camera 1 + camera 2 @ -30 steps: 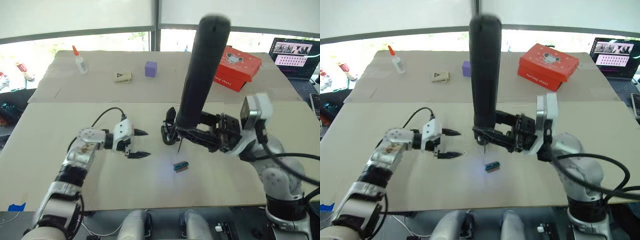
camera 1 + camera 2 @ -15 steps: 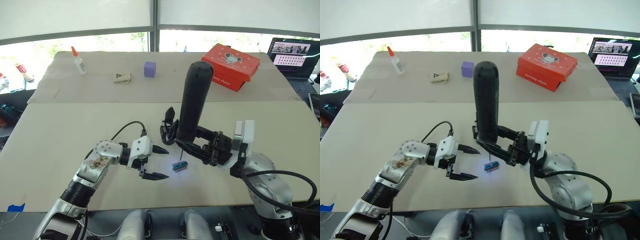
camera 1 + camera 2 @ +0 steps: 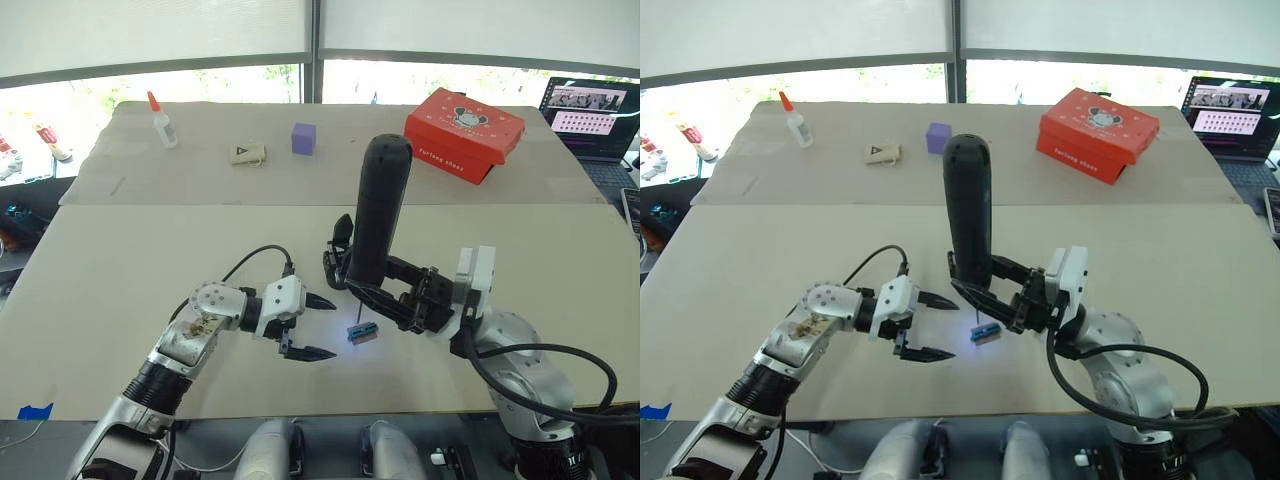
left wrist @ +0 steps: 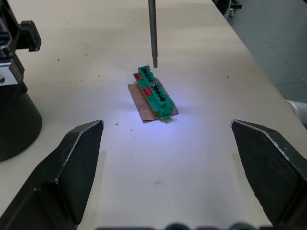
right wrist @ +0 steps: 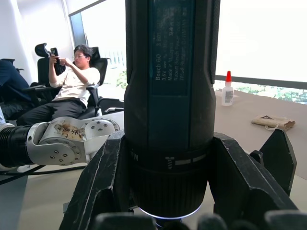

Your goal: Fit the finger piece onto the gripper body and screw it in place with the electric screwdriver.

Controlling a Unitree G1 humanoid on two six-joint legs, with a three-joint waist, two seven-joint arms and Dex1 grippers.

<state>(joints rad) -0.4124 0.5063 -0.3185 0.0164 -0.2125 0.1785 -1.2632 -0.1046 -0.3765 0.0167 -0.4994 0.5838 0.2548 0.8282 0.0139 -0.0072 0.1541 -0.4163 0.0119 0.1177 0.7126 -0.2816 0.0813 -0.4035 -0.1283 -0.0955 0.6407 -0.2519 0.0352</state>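
My right gripper (image 3: 388, 290) is shut on the electric screwdriver (image 3: 378, 218), a thick black cylinder held upright. Its thin bit (image 4: 152, 28) hangs just above a small green-and-brown block (image 3: 361, 333) lit by the tool's light. My left gripper (image 3: 323, 326) stands open just left of that block, its fingers (image 4: 72, 158) spread wide with nothing between them. The gripper body (image 3: 336, 262) sits on the table right behind the screwdriver, a pointed black finger sticking up from it. I cannot tell whether that is the finger piece.
At the back of the table lie a red box (image 3: 463, 120), a purple cube (image 3: 304, 137), a tan tag (image 3: 246, 153) and a glue bottle (image 3: 161, 105). A laptop (image 3: 597, 108) stands at the far right. A person (image 5: 72, 81) sits in a chair beyond the table.
The screwdriver has come down so its bit is over the green block. My left gripper has moved right and nearer, up to the block, still open.
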